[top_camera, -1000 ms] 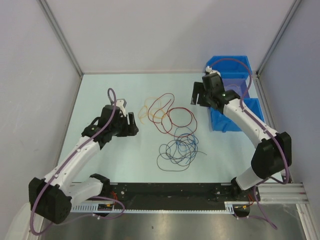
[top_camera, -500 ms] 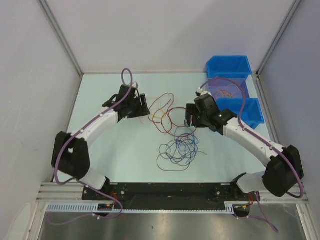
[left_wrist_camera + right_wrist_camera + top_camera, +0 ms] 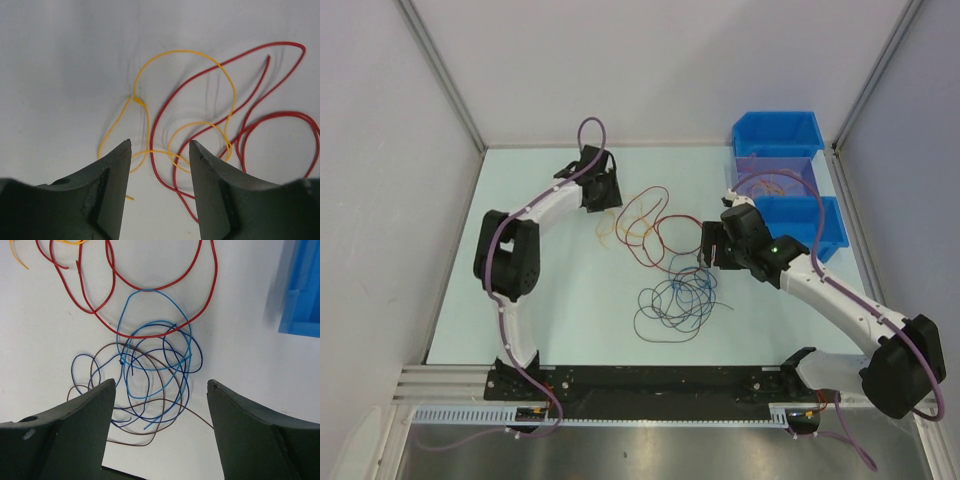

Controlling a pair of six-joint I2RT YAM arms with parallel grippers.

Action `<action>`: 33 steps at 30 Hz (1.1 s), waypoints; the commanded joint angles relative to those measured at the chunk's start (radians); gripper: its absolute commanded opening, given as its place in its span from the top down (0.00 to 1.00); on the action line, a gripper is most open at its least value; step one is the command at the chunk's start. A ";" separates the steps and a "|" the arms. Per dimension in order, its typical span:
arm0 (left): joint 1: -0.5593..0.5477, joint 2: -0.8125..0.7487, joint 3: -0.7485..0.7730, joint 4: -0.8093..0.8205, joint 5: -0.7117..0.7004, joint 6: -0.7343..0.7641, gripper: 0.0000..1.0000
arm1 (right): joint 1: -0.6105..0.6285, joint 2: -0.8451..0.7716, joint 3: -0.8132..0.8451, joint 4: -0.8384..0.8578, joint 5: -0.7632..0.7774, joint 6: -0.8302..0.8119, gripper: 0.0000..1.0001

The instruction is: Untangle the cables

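Note:
The cables lie loose on the pale table. An orange cable (image 3: 618,228) loops at the left and dark red loops (image 3: 672,236) lie in the middle. A tangle of light blue, dark blue and brown cables (image 3: 678,298) sits in front. My left gripper (image 3: 604,190) is open and empty just behind the orange cable (image 3: 144,107) and red cable (image 3: 252,117), hovering above them (image 3: 160,145). My right gripper (image 3: 711,245) is open and empty at the right edge of the pile, above the blue tangle (image 3: 152,355) and a red loop (image 3: 165,287), as the right wrist view shows (image 3: 160,385).
Blue bins (image 3: 778,131) stand in a row at the back right, one close behind my right arm (image 3: 812,226); the middle bin (image 3: 772,180) holds an orange wire. A bin wall shows in the right wrist view (image 3: 302,290). Grey walls enclose the table.
My left gripper moved farther back, its arm moving away from the left side. My right gripper moved forward toward the blue tangle. The cables have not moved.

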State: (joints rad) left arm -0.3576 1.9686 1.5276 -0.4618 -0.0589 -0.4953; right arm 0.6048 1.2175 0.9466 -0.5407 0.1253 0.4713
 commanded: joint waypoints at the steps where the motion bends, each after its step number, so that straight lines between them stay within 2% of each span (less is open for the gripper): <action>1: 0.026 0.058 0.110 -0.001 -0.039 0.032 0.45 | -0.002 -0.036 -0.009 0.027 0.000 0.010 0.22; 5: 0.048 0.143 0.164 -0.006 -0.026 0.049 0.48 | 0.001 -0.047 -0.015 0.018 0.000 0.009 0.22; 11: 0.055 0.184 0.166 0.032 -0.007 0.066 0.49 | 0.001 -0.055 -0.023 0.004 0.005 0.007 0.22; 20: 0.060 0.223 0.183 0.074 0.014 0.067 0.57 | 0.003 -0.067 -0.028 -0.018 0.007 0.006 0.23; 23: 0.062 0.243 0.204 0.066 0.011 0.067 0.66 | 0.003 -0.072 -0.028 -0.025 0.008 0.007 0.23; 24: 0.060 0.246 0.213 0.063 0.010 0.069 0.77 | 0.003 -0.073 -0.026 -0.028 0.008 0.007 0.23; 30: 0.062 0.274 0.250 0.055 0.007 0.074 1.00 | 0.003 -0.078 -0.028 -0.033 0.017 0.009 0.24; 33: 0.062 0.273 0.281 0.035 0.010 0.078 1.00 | 0.004 -0.081 -0.028 -0.031 0.016 0.012 0.24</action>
State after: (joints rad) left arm -0.3031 2.2387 1.7367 -0.4278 -0.0498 -0.4347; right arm 0.6052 1.1706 0.9195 -0.5716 0.1234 0.4713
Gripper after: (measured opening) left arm 0.010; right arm 0.765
